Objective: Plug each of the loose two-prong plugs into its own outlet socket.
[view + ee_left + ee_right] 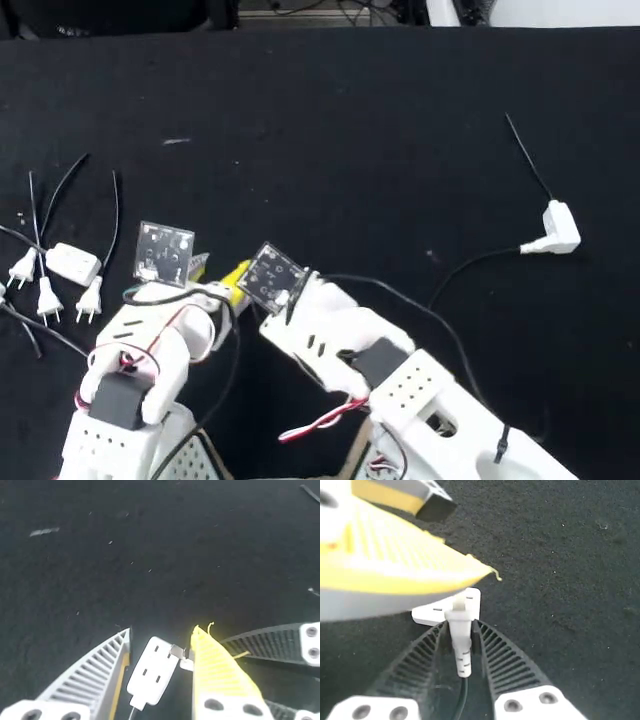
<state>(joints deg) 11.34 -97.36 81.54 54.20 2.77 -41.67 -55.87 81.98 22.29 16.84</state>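
- The left gripper (162,629) is seen low over the black tabletop (350,120), near the front edge and left of centre.
- Its fingers (95,675) are held partly apart, and a white outlet block (152,670) lies between them with its slotted face up.
- A gap is seen between the block and the yellow finger (215,675). Whether the pale finger touches the block cannot be told.
- The right gripper (460,625) is brought in from the right, just beside the left gripper.
- Its dark ribbed fingers (505,660) are closed on a white two-prong plug (461,655), which is gripped by its body with the black cable trailing back between them.
- The head of the plug is held just off the right side of the outlet block. In the left wrist view its metal prongs are seen bare at the block's edge, beside the yellow finger and outside the slots on the face.
- A second outlet block (72,263) lies on the tabletop at the far left.
- Three loose plugs (47,297) are laid around it, each with a thin black cable running away from the arms.
- An angled white plug (555,232) is seen well apart at the right, with a black cable curving toward the right arm.
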